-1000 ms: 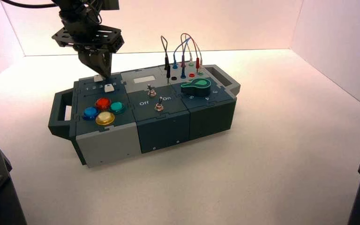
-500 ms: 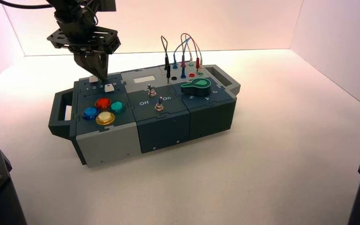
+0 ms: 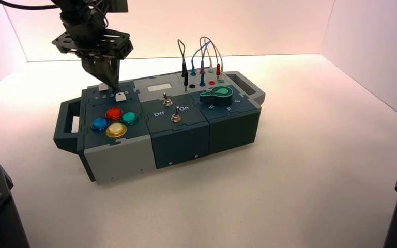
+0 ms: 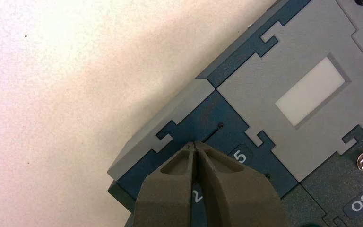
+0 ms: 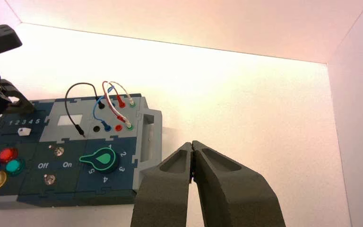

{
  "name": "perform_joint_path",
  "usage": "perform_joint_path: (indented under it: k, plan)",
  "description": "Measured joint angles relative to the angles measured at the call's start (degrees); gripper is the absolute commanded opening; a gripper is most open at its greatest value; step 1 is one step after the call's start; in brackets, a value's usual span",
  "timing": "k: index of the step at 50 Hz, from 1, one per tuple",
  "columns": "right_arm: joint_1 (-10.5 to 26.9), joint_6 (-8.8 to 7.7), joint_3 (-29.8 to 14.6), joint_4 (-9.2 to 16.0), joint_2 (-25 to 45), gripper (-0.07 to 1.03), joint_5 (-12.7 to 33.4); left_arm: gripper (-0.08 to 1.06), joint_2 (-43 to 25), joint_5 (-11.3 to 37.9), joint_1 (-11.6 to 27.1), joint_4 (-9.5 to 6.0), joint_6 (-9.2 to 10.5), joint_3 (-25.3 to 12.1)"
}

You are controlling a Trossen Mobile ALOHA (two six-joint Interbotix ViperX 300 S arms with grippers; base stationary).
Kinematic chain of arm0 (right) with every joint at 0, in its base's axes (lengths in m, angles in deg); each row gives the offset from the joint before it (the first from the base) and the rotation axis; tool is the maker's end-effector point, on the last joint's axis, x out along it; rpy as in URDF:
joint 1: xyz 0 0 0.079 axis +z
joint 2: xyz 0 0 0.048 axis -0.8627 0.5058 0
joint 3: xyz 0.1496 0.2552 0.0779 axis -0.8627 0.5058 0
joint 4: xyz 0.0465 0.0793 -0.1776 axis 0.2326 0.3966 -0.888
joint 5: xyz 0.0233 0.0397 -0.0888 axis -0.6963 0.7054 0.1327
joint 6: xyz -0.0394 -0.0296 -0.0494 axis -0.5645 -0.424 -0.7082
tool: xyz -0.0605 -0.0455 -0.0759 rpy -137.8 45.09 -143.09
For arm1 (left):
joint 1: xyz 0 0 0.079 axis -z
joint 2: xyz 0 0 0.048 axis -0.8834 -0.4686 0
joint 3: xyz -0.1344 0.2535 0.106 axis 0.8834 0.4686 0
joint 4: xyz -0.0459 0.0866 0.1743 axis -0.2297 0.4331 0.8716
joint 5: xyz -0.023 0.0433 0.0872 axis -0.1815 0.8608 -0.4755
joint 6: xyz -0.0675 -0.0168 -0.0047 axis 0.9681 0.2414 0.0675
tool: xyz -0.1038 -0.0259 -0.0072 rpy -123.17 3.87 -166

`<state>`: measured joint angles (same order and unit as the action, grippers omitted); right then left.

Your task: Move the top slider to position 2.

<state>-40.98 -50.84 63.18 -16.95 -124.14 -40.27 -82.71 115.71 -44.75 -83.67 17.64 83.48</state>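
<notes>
My left gripper (image 3: pixel 109 84) stands shut over the back left corner of the box (image 3: pixel 176 139). Its tips touch the panel at the top slider's plain track (image 4: pixel 211 134). In the high view the top slider's small white knob (image 3: pixel 103 87) shows just left of the tips. In the left wrist view the shut fingers (image 4: pixel 170 189) hide the knob. The printed digit 2 (image 4: pixel 197 195) shows in the thin gap behind the tips, and a 5 (image 4: pixel 239 156) lies beside them. My right gripper (image 5: pixel 192 144) hangs shut and empty, off the box's right end.
The twin white slider knob (image 3: pixel 120 96) sits in the numbered track just in front. Coloured round buttons (image 3: pixel 113 113), two toggle switches (image 3: pixel 175 116), a green knob (image 3: pixel 216 94) and looped wires (image 3: pixel 201 57) fill the box's other panels. White walls enclose the table.
My left gripper has shifted left along the track, and the top slider's white knob has gone left with it. Over the last half second both stay still.
</notes>
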Motion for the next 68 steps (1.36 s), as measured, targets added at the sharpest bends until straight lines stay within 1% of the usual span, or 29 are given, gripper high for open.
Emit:
perform_joint_path:
  k: [8,11,14,25,26,35,41,43,48,53,68]
  plan:
    - [0.0,0.0,-0.1,-0.1,0.0,-0.02,0.0,-0.03,0.3,0.6,2.7,-0.35,0.7,-0.6]
    - [0.0,-0.09,0.0,0.0,0.0,-0.02,0.1,-0.03,0.9,1.8,4.0,-0.44,1.32,-1.1]
    - [0.0,0.0,-0.1,0.0,0.0,-0.02,0.1,-0.03,1.7,3.1,4.3,-0.44,1.41,-1.2]
    - [0.0,0.09,0.0,0.2,0.0,-0.02,0.6,-0.03,6.6,8.3,4.1,0.0,1.58,-1.2]
    - [0.0,0.09,0.0,0.3,0.0,-0.02,0.6,-0.03,7.6,9.4,4.1,0.0,1.58,-1.1]
    - [0.0,0.09,0.0,0.6,0.0,-0.03,0.8,-0.03,11.2,13.5,3.7,0.7,1.85,0.8]
    - [0.0,0.09,-0.1,0.9,0.2,-0.02,1.0,-0.03,11.5,14.3,2.9,1.32,1.85,2.6]
    - [0.0,0.09,0.0,0.9,0.6,-0.02,1.0,-0.03,11.5,14.4,1.8,2.2,1.93,4.2]
    - [0.0,0.09,0.0,1.1,1.3,-0.02,1.1,-0.03,11.7,14.7,0.1,3.16,1.85,5.8]
    - [0.0,0.09,-0.1,1.2,2.3,-0.02,1.1,-0.03,12.0,14.9,-0.6,3.25,1.93,5.9]
    - [0.0,0.09,-0.1,1.8,4.7,-0.02,1.1,-0.03,13.0,16.7,-0.4,3.25,1.93,5.2]
